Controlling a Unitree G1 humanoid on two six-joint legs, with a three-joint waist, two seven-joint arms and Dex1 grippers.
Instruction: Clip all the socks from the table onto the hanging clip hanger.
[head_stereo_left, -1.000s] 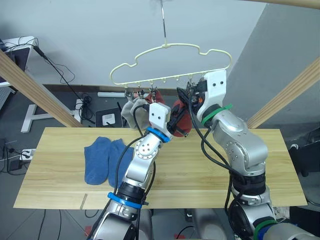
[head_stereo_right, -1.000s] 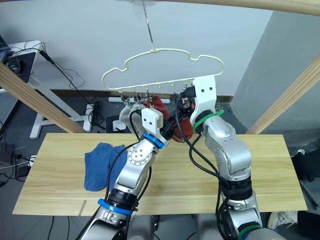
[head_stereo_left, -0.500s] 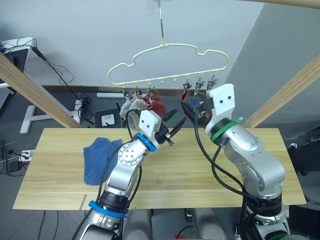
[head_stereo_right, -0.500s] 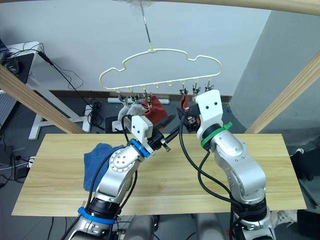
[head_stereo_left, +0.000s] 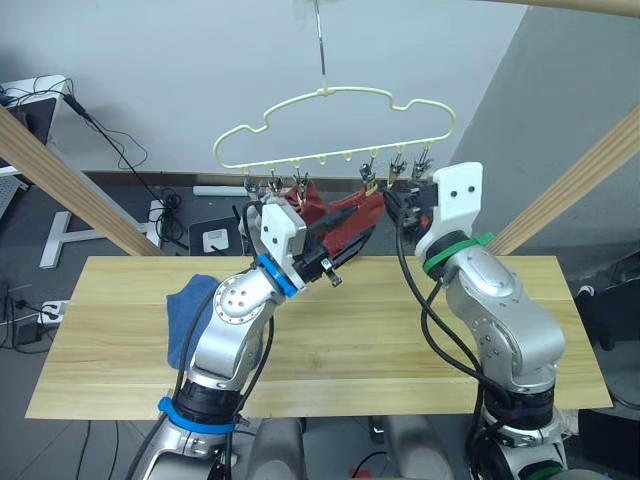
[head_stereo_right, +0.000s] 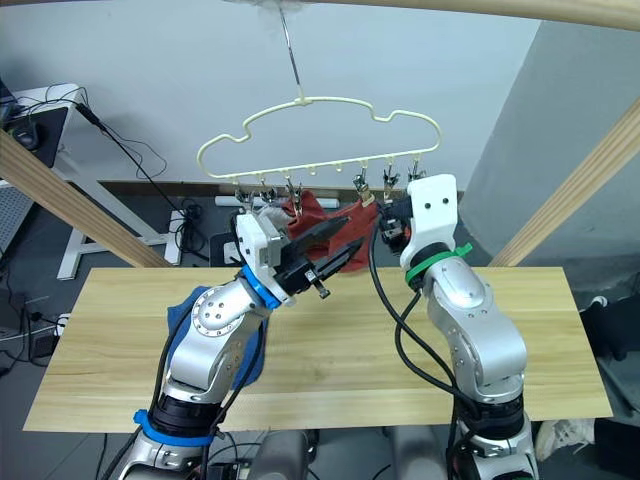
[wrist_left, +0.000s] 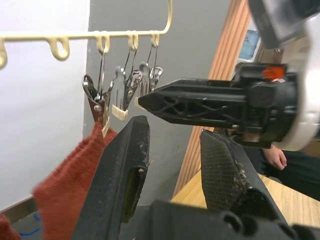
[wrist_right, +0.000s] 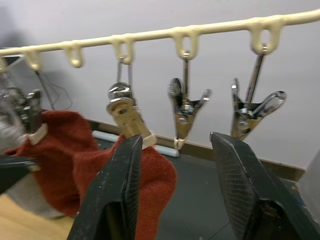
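Hanging from the clip hanger (head_stereo_left: 330, 125), a second rust-red sock (wrist_right: 145, 175) is being clipped; both grippers, left (wrist_left: 175, 165) & right (wrist_right: 175, 190), are being held open nearby. Blue socks (head_stereo_left: 185, 310) on table (head_stereo_left: 400, 340) are prob. next to be fetched.

Pale yellow clip hanger (head_stereo_left: 335, 125) with shiny grey metal clips (wrist_right: 186, 114). Rust-red socks (wrist_right: 90, 165) pinned on it, a light grey sock (head_stereo_left: 254, 213) at far left. Blue socks (head_stereo_left: 190, 315) on the light yellowish, plank-striped table (head_stereo_left: 380, 340). Black fingers (wrist_left: 122, 175) on both grippers.
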